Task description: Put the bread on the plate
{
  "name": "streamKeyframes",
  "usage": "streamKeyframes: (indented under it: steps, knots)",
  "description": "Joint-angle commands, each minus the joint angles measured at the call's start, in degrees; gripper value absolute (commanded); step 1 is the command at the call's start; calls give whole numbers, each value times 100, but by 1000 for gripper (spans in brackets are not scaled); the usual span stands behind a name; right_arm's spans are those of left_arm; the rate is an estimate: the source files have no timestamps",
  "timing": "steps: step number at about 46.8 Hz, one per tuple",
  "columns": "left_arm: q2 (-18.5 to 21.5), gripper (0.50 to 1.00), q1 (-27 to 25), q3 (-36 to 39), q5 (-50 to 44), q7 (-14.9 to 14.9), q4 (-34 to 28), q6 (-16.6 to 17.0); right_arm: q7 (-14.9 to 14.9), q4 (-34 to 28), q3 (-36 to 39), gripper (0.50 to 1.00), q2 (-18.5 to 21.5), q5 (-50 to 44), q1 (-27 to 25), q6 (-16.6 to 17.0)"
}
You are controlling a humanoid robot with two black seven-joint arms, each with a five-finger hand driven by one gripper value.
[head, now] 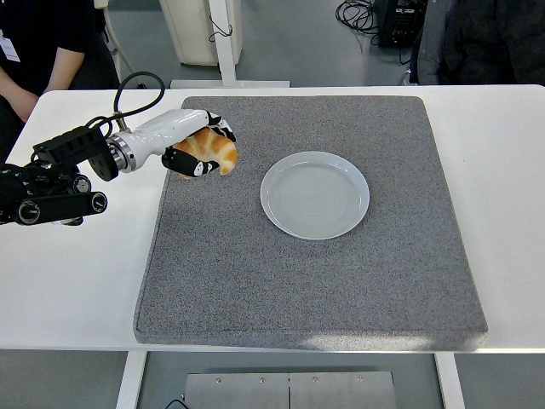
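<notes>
Cut off at the top left corner: a seated person in dark clothing [38, 43], with only an arm and part of the body visible. Cut off at the top right as well: a second dark-clothed person [494, 38], only the torso inside the picture. Hidden for the most part under the fingers: the near side of the golden-brown bread roll [213, 152], so no telling its full shape. The roll hangs above the mat; no clear shadow beneath it. No right arm anywhere in the view.

Below all this, a white rectangular table [511, 170], covered in the middle by a large grey felt-like mat [306, 281]. On the mat, a little right of its centre, a round pale grey-white plate [315, 194], with nothing on it. Behind the table, a grey floor, a white stand or post [223, 43], and some black cables with a dark box [375, 17] near the top edge.

Entering from the left edge, a black arm with a white forearm shell and a looping black cable [136, 85]. At its end, the left hand [197, 152], white and black, with fingers [200, 168] curled closely around the bread roll and gripping it. Located over the far left part of the mat, near its corner, clearly apart from the plate and to its left.
</notes>
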Motion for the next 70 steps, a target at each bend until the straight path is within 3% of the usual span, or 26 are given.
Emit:
streamKeyframes:
  steps: [1,21,36,41,58,70]
  knots:
    - [73,500,-181,13,0,1,-1,-28,-1,9,0,1000,0,0,0,-1]
    - [187,500,-893,4,-9,18,-1,-327,-1,0,-9,1000,0,0,0,-1]
    - [73,500,-1060,-22,-27,27,-1,-442,-1,0,-9,1000,0,0,0,-1]
    - [-181,500,-1052,-31,-53,36,104,-433,-1,0,-9,1000,0,0,0,-1]
    - [-1579,500,-981,-154,-106,10,816,-450,-1,0,9,1000,0,0,0,-1]
    - [-2221,500,-718,-321,-115,1,1080,-450,-1,0,9,1000,0,0,0,-1]
